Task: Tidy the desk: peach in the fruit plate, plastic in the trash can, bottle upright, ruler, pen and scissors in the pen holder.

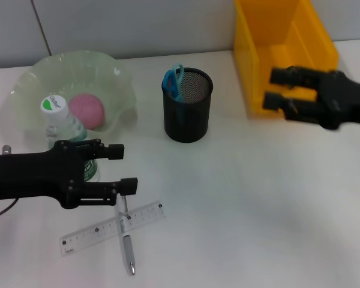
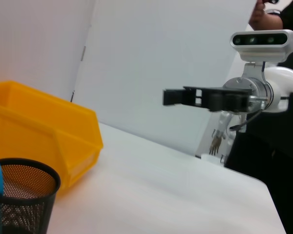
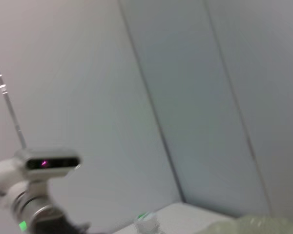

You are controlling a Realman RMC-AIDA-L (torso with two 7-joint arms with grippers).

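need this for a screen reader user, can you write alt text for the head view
A white desk with the left pincer open beside an upright bottle, just above a clear ruler and pen lying crossed. Behind are a peach in a green fruit plate and scissors in a black pen holder; the right pincer is open before the yellow trash can.

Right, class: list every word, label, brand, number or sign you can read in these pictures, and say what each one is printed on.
Bottle cap: green printing on the white top, too blurred to read.
Ruler: black scale marks along its edge; any numbers are too small to read.
Pen, pen holder, trash can, fruit plate: no text visible.
Left pincer and right pincer: no markings readable.
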